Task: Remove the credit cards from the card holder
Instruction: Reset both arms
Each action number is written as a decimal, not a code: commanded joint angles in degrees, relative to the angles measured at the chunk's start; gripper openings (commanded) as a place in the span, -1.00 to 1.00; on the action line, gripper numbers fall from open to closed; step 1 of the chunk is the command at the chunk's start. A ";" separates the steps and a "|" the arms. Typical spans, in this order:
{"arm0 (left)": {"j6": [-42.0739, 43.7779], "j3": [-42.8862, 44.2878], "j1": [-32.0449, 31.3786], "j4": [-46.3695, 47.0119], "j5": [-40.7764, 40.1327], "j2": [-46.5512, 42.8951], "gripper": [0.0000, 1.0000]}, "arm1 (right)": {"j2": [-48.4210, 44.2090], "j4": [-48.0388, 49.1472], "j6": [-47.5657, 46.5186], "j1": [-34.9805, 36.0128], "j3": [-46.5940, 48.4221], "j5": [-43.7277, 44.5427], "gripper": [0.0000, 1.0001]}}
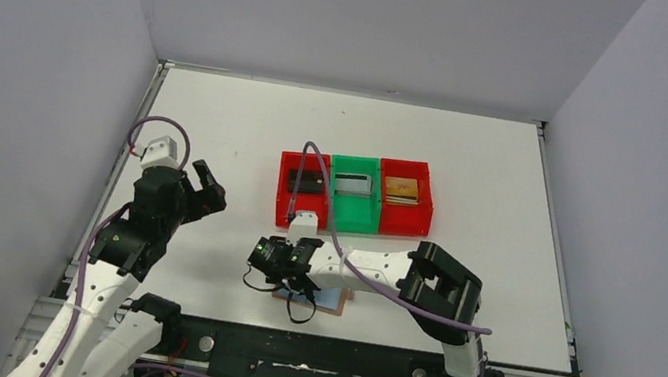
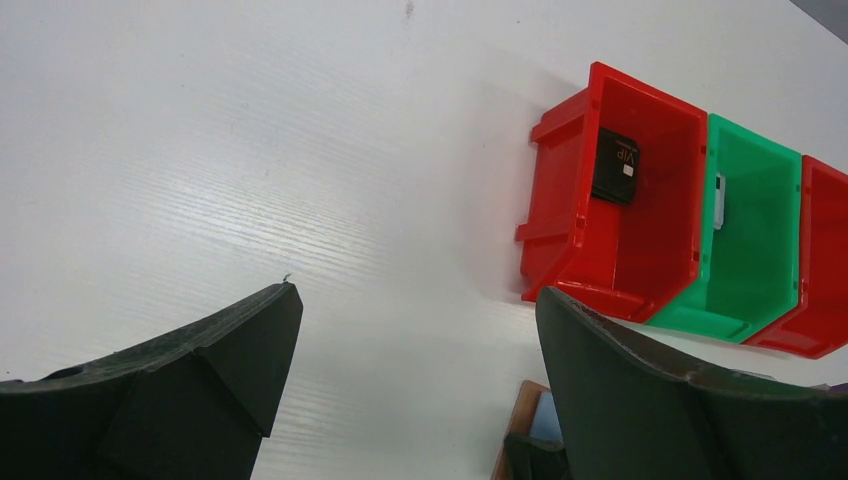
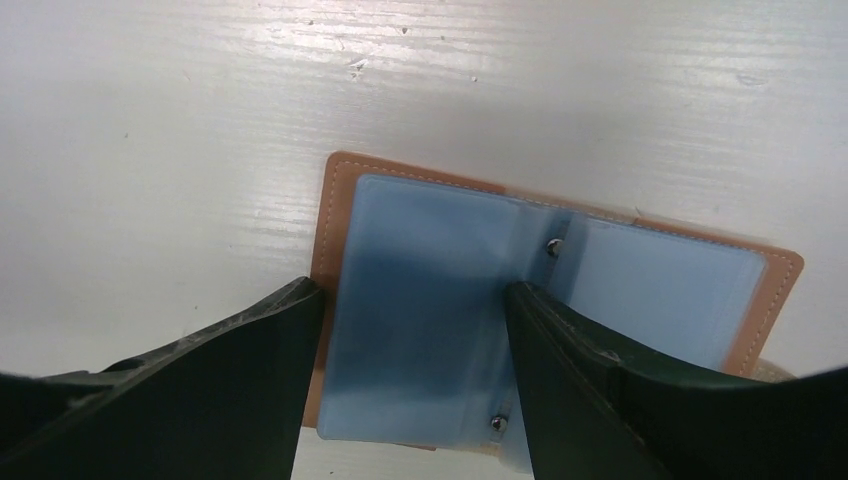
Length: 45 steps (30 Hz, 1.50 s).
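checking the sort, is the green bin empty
No, the top view shows a silver-grey card lying inside the green bin.

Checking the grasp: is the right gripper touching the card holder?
Cannot tell. In the right wrist view the right gripper stands open astride the card holder, but neither contact nor a gap shows plainly.

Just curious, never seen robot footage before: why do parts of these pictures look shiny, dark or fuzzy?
Right wrist view: glare streaks the table at the top, the jaws shade the blue sleeves of the card holder, and the near jaws look soft. Left wrist view: the jaws loom large and dark, and the red bin looks skewed. Top view: even light, faint shadows.
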 commanded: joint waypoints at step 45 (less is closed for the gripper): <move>0.05 -0.36 0.40 2.49 1.81 0.09 0.78 | -17.82 20.48 -0.35 -0.81 -17.39 -2.69 -0.40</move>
